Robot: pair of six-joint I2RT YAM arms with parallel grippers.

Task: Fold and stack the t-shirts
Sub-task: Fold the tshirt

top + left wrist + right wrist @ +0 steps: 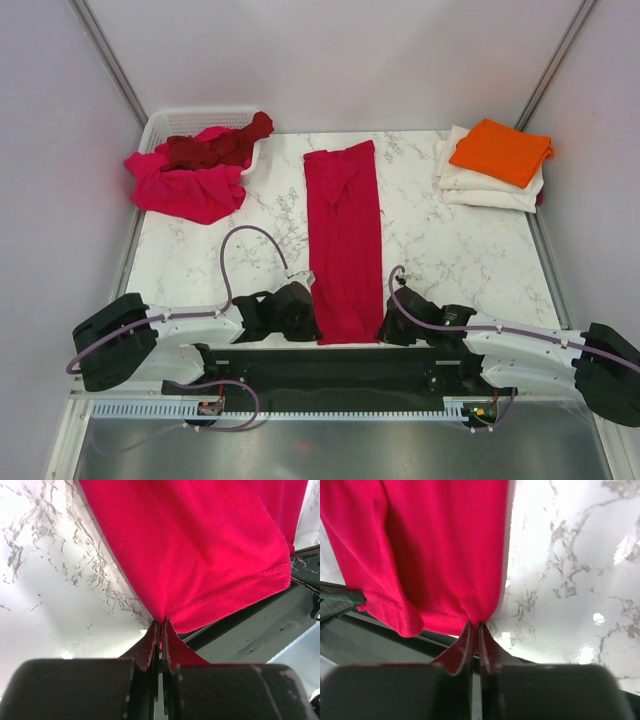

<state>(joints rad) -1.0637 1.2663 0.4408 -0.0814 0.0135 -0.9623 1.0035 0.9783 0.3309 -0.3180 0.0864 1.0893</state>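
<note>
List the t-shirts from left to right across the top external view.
Crumpled magenta-pink cloth t-shirt → long folded crimson red cloth t-shirt → folded orange cloth t-shirt.

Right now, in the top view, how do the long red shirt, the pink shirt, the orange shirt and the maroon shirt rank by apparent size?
1. red shirt
2. pink shirt
3. orange shirt and maroon shirt: they look alike, so not ranked.

I see a crimson shirt (344, 250), an orange shirt (502, 150) over cream shirts (487, 190) at two o'clock, and a grey-veined white table (450, 262).
</note>
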